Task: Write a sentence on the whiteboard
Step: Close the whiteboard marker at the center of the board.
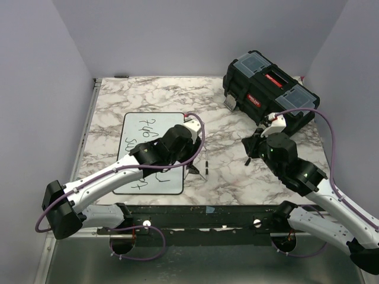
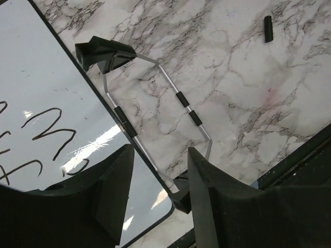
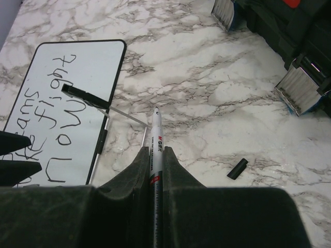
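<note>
"While the right claw [image 3: 154, 157] clamps the marker [image 3: 156, 129], where's the whiteboard [image 1: 135, 133]?"

"Flat on the table [image 1: 225, 160], left side, sentence [image 3: 54, 98] on it in black. Left claw [image 2: 159, 160] hangs over its right rim, jaws apart, holding nothing."

From here I see the bench [image 1: 225, 160] in white marble with grey and black veining, and the whiteboard [image 1: 172, 121] is plain white inside a thin black rim, its sentence [image 3: 51, 98] in black strokes. The toolbox [image 1: 269, 89] is black with red labels. The marker [image 3: 155, 150] has a white barrel with red and black print, the small cap [image 3: 237, 169] is black, and purple cables [image 1: 202, 131] trail along the white-and-black arms [image 1: 100, 183].
</note>
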Controlling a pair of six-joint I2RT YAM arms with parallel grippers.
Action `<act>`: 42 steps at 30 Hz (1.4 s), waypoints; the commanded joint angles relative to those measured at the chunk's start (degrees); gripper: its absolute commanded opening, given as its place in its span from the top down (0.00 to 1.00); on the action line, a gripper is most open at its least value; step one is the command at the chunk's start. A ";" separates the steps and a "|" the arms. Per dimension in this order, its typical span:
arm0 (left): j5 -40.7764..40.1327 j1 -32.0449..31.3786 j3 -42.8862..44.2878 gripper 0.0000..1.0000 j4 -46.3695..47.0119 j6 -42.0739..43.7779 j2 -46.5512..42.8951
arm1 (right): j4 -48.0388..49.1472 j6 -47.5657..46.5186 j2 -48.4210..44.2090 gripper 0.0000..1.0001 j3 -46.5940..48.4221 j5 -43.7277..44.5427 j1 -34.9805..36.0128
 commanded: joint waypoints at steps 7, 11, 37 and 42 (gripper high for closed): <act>2.69 -3.25 3.21 0.53 3.89 -0.71 4.60 | -0.36 -0.61 1.22 0.99 1.37 2.24 0.22; 2.80 -5.43 5.37 0.53 4.77 -0.48 7.46 | -0.89 -1.64 1.36 0.99 2.47 4.64 0.16; 2.35 -14.88 20.92 0.52 20.18 -0.13 38.50 | -3.40 -8.46 8.02 0.99 24.26 22.81 0.14; 1.12 -15.59 23.55 0.52 21.21 0.42 42.71 | -3.29 -8.51 6.46 0.99 25.55 18.84 0.16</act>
